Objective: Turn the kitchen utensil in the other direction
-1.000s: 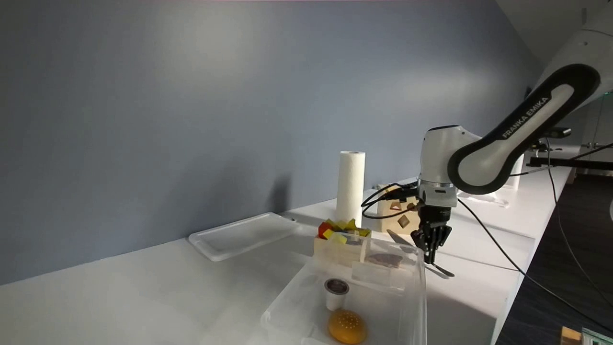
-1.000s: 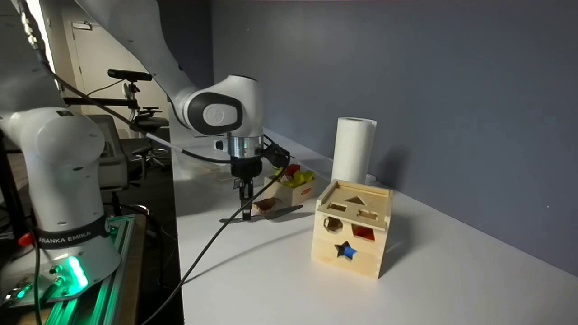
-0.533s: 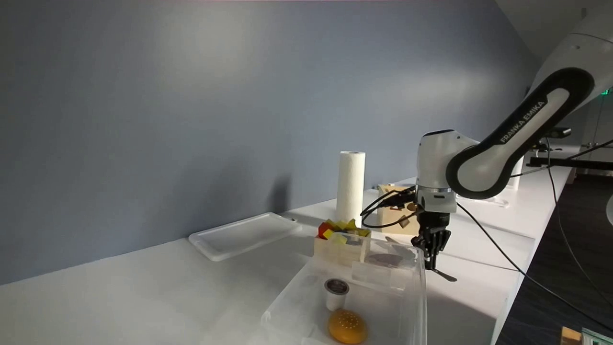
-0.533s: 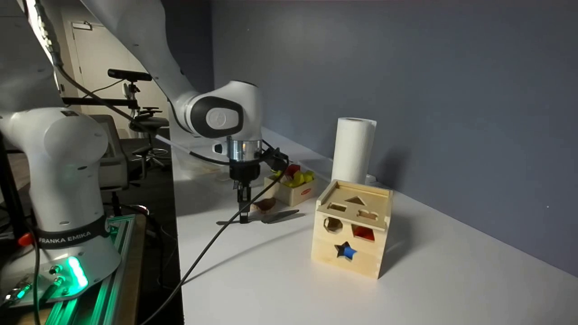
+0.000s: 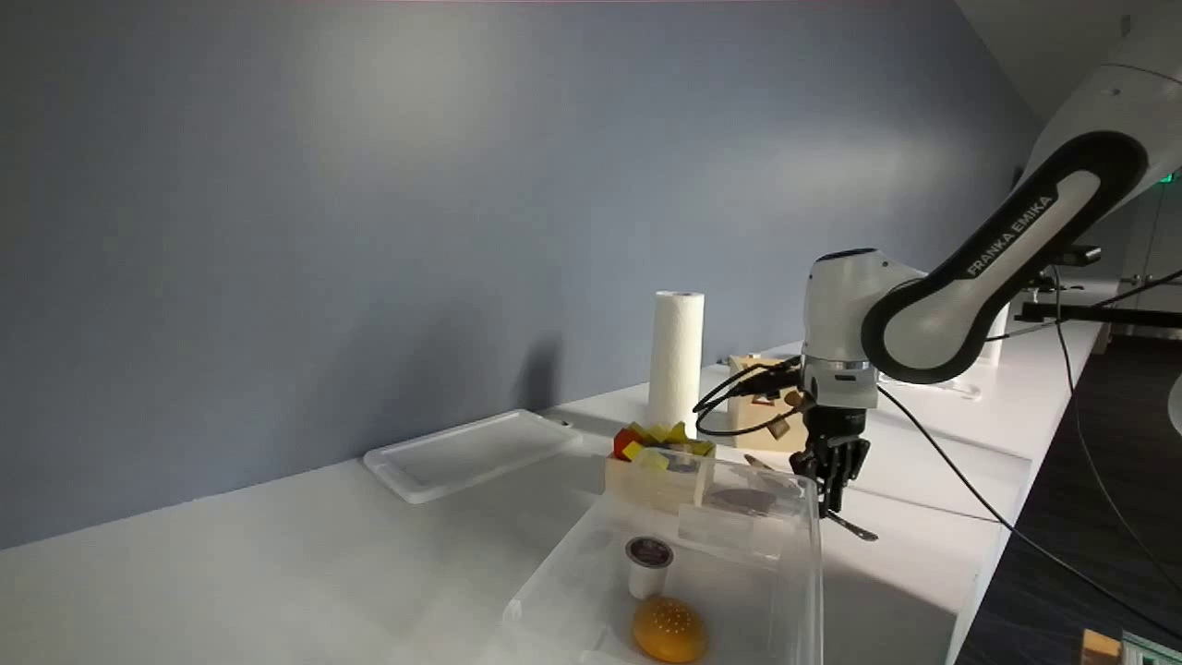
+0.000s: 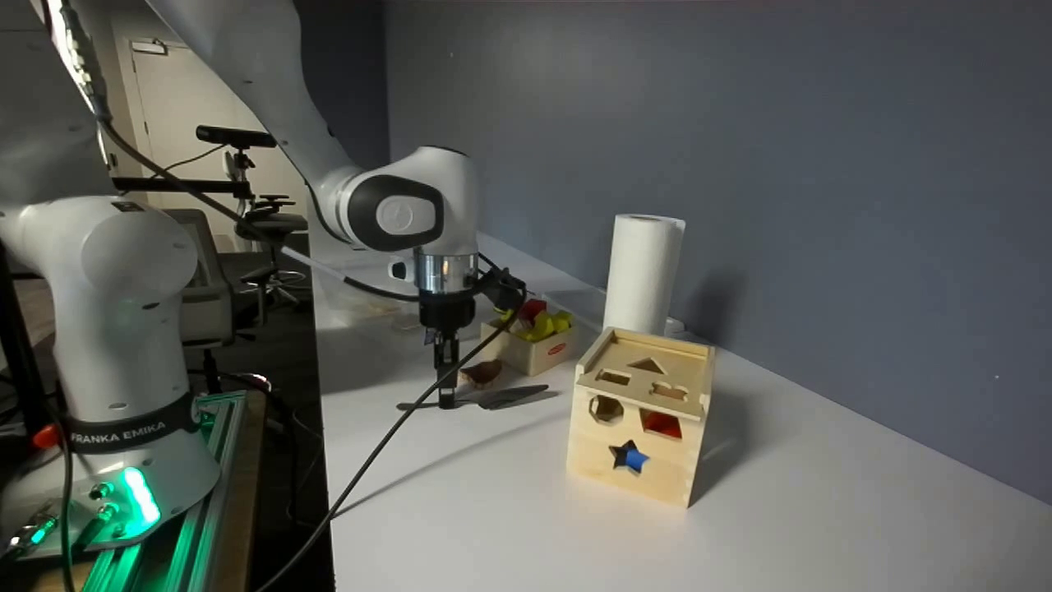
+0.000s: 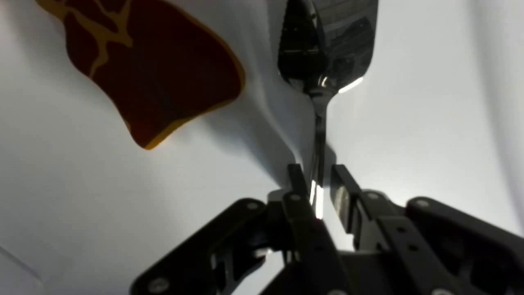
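The kitchen utensil is a dark, shiny server with a broad blade (image 7: 348,41) and a slim handle (image 7: 320,127). It lies low at the white table in both exterior views, its blade (image 6: 514,398) towards the wooden block and its handle end (image 5: 863,534) towards the table's front edge. My gripper (image 7: 316,167) is over the handle, fingers pointing down, with the handle between the fingertips. A gap shows between the handle and one finger; contact with the other finger cannot be told. In both exterior views the gripper (image 6: 446,401) (image 5: 829,508) is at table height.
A toy steak (image 7: 163,78) lies beside the utensil. A box of coloured blocks (image 6: 538,355), a wooden shape block (image 6: 633,436) and a white paper roll (image 6: 645,275) stand nearby. A clear bin (image 5: 815,591) holds a toy bun (image 5: 669,630) and a pod (image 5: 648,563). A cable hangs from the arm.
One second ago the gripper and utensil were slightly higher, with the utensil's shadow apart from it. They came down to the table. In the last half second the utensil has shifted only slightly.
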`<state>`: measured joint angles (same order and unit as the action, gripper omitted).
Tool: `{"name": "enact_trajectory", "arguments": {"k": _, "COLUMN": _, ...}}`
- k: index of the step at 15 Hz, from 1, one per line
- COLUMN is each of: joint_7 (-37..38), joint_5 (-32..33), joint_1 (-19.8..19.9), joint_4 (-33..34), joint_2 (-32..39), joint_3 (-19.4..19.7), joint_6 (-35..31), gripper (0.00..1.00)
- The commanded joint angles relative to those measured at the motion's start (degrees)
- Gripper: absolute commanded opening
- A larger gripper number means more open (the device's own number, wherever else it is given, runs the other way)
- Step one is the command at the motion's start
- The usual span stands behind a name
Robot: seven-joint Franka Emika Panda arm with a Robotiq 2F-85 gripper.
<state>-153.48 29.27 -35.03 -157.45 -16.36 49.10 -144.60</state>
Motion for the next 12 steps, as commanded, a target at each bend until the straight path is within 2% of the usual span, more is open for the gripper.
{"name": "enact_trajectory", "arguments": {"k": 1, "joint_7": 5.03, "joint_5": -0.64, "joint_1": 1.04, "joint_4": 0.24, "joint_2": -5.33, "joint_3": -3.22, "joint_6": 5.26, "gripper": 0.56}}
{"name": "enact_trajectory", "arguments": {"k": 2, "joint_7": 3.43, "joint_5": -6.06, "joint_1": 9.08, "joint_4": 0.30, "joint_2": -3.73, "joint_3": -12.92, "joint_6": 5.11, "gripper": 0.62}}
{"name": "enact_trajectory", "arguments": {"k": 3, "joint_7": 5.77, "joint_5": -7.49, "joint_1": 10.44, "joint_4": 0.64, "joint_2": -5.28, "joint_3": -15.56, "joint_6": 6.95, "gripper": 0.70}}
{"name": "enact_trajectory", "arguments": {"k": 6, "joint_7": 13.85, "joint_5": -12.98, "joint_1": 20.70, "joint_4": 2.37, "joint_2": -7.81, "joint_3": -29.65, "joint_6": 9.96, "gripper": 0.91}}
{"name": "enact_trajectory", "arguments": {"k": 8, "joint_7": 19.67, "joint_5": -13.82, "joint_1": 25.22, "joint_4": 4.67, "joint_2": -9.50, "joint_3": -35.89, "joint_6": 13.14, "gripper": 1.00}}
{"name": "enact_trajectory", "arguments": {"k": 12, "joint_7": 29.73, "joint_5": -12.95, "joint_1": 31.39, "joint_4": 9.51, "joint_2": -12.13, "joint_3": -41.85, "joint_6": 18.06, "gripper": 1.00}}
